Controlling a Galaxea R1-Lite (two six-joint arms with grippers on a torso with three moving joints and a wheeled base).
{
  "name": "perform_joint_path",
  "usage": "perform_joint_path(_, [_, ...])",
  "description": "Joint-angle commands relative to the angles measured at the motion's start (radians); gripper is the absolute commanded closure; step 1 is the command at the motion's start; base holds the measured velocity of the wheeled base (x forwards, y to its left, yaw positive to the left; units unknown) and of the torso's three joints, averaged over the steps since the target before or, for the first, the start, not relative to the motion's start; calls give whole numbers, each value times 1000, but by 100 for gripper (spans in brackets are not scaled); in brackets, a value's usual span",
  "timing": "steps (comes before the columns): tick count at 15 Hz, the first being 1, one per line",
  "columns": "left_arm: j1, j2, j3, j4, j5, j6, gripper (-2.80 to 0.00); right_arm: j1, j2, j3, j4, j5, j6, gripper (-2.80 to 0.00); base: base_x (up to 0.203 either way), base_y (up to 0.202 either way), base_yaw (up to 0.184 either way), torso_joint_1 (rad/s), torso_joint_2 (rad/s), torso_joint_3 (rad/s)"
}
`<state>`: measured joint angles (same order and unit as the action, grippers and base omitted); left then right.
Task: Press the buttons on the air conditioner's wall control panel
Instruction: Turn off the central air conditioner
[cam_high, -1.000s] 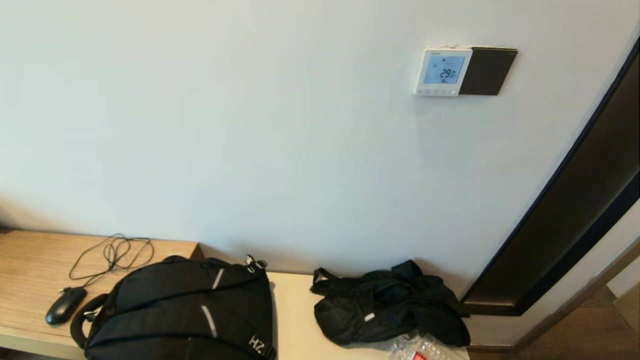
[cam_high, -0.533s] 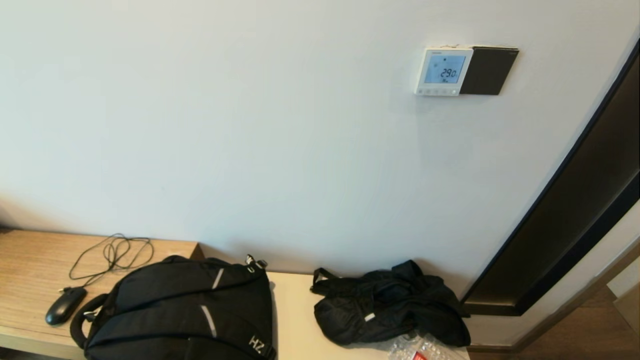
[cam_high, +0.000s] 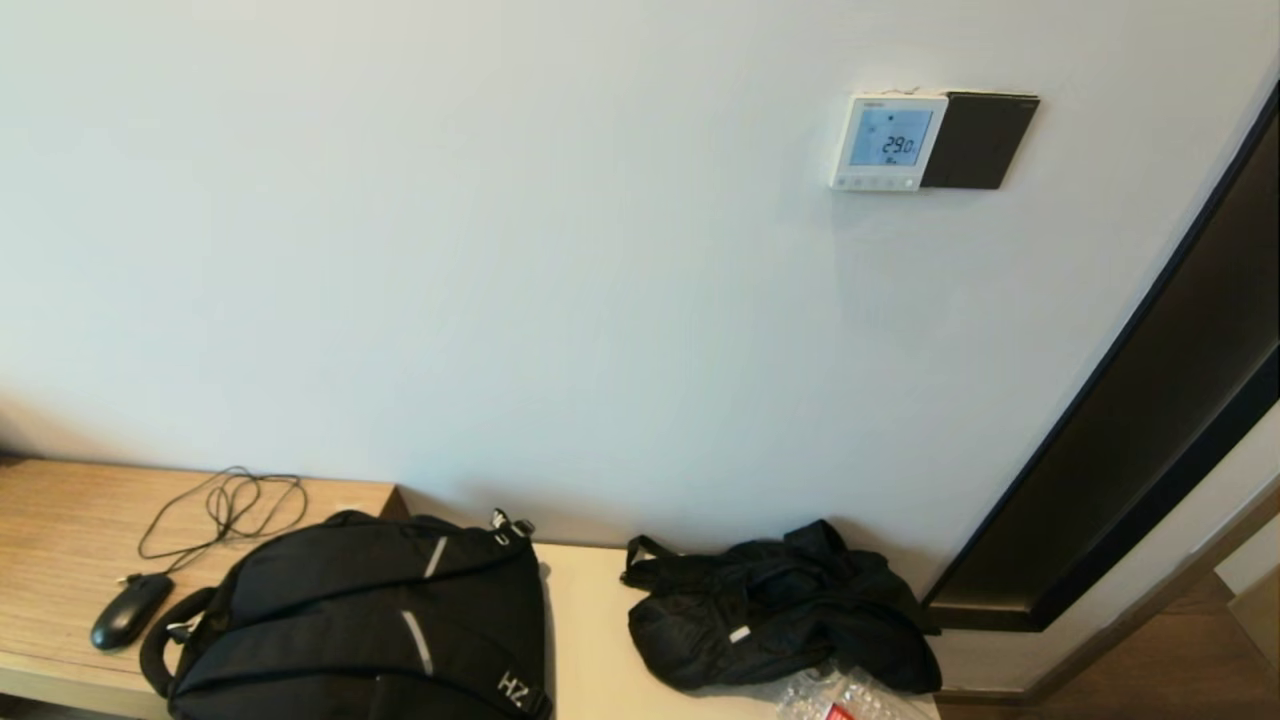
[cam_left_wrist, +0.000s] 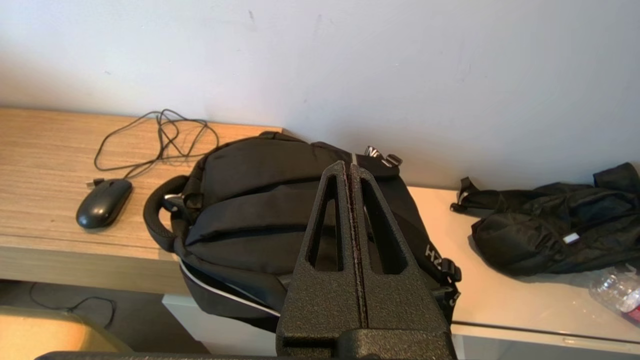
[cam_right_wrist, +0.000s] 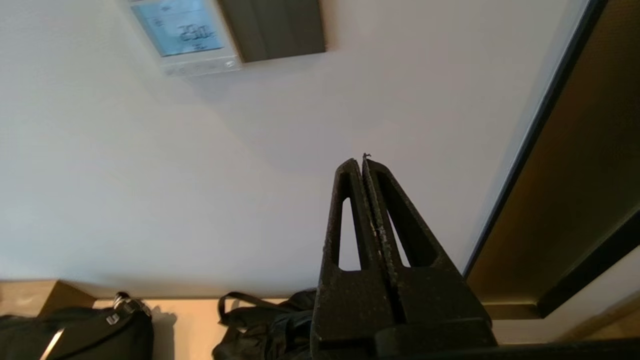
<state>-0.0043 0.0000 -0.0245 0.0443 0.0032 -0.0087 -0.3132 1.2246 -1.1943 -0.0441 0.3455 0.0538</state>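
Observation:
The white wall control panel (cam_high: 885, 141) hangs high on the wall at the right, its pale blue screen lit with digits. A row of tiny white buttons (cam_high: 877, 182) runs along its lower edge. It also shows in the right wrist view (cam_right_wrist: 187, 40), with the buttons (cam_right_wrist: 200, 67) under the screen. My right gripper (cam_right_wrist: 362, 161) is shut and empty, pointing at bare wall well below and to the right of the panel. My left gripper (cam_left_wrist: 348, 166) is shut and empty, low over the black backpack (cam_left_wrist: 260, 200). Neither arm shows in the head view.
A dark-brown square panel (cam_high: 978, 140) adjoins the white one. A dark door frame (cam_high: 1150, 420) runs down the right. Below, a wooden desk (cam_high: 60, 530) holds a black mouse (cam_high: 130, 610) with cable, and a cream-white surface beside it holds most of the backpack (cam_high: 370, 630), a black bag (cam_high: 780, 610) and a plastic bottle (cam_high: 840, 697).
The head view has shifted very slightly, so the panels sit a few pixels further right. Nothing else has visibly changed.

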Motion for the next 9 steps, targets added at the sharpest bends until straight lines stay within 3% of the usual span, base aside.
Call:
perform_joint_path(1, [0, -2, 0, 0, 0, -1, 0, 41, 152, -91, -2, -74, 9, 0, 0, 0, 0, 0, 0, 0])
perform_joint_path(4, [0, -2, 0, 0, 1, -2, 0, 155, 261, -193, -5, -249, 27, 0, 0, 0, 0, 0, 0, 0])
perform_joint_path(9, [0, -2, 0, 0, 0, -1, 0, 307, 408, -336, -29, -471, 37, 0, 0, 0, 0, 0, 0, 0])
